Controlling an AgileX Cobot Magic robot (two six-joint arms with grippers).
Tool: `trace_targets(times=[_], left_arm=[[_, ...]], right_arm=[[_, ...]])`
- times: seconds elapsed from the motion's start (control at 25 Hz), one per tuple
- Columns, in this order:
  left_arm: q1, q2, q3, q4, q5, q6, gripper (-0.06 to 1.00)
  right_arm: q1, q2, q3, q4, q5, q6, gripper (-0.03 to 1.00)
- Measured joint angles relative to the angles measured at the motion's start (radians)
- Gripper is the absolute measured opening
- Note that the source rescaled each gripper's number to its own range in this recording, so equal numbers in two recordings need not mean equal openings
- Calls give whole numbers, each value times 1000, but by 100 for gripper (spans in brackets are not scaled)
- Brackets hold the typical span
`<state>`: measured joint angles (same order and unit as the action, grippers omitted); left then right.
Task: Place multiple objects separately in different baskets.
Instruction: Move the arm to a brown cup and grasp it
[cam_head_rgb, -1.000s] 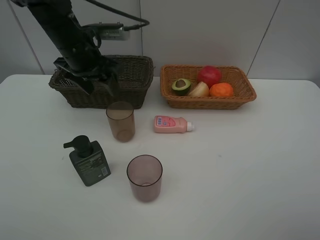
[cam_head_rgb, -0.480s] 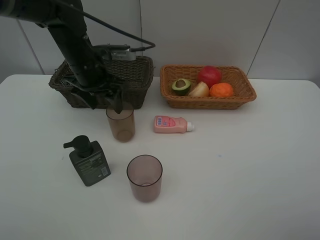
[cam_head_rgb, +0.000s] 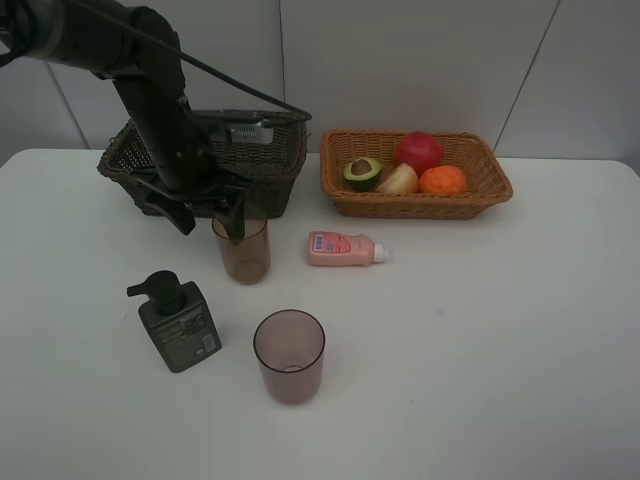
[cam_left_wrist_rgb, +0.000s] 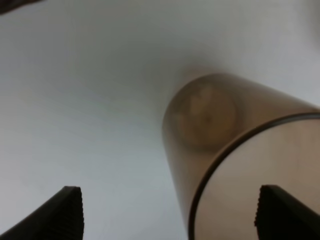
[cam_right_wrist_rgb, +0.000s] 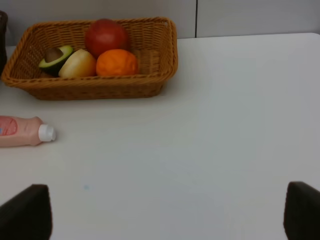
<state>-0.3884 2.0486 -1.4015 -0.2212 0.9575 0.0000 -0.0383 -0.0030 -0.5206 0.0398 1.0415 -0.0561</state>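
Left gripper (cam_head_rgb: 212, 212), jaws wide apart, hangs at the rim of the cup (cam_head_rgb: 241, 250) left of frame centre. The cup looks light, thin-walled and slick, so pinch one wall at the rim.

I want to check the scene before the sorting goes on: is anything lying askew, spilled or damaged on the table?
Only the small pink bottle lies on its side on the table, in front of the light basket. Both cups stand upright; no spill or damage shows.
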Motion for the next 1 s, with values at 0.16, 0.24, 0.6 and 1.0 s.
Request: trace_targets(times=[0.16,0.24,0.6,1.0], left_arm=[[0,18,-1,0,-10,-18,93],[0,24,-1,0,-13,-22,93],[0,28,-1,0,-14,-23,93],[0,28,-1,-19,-36,-25,57]], right_arm=[[0,0,0,0,0,0,93],[0,0,0,0,0,0,93],[0,0,0,0,0,0,93],[0,0,0,0,0,0,93]])
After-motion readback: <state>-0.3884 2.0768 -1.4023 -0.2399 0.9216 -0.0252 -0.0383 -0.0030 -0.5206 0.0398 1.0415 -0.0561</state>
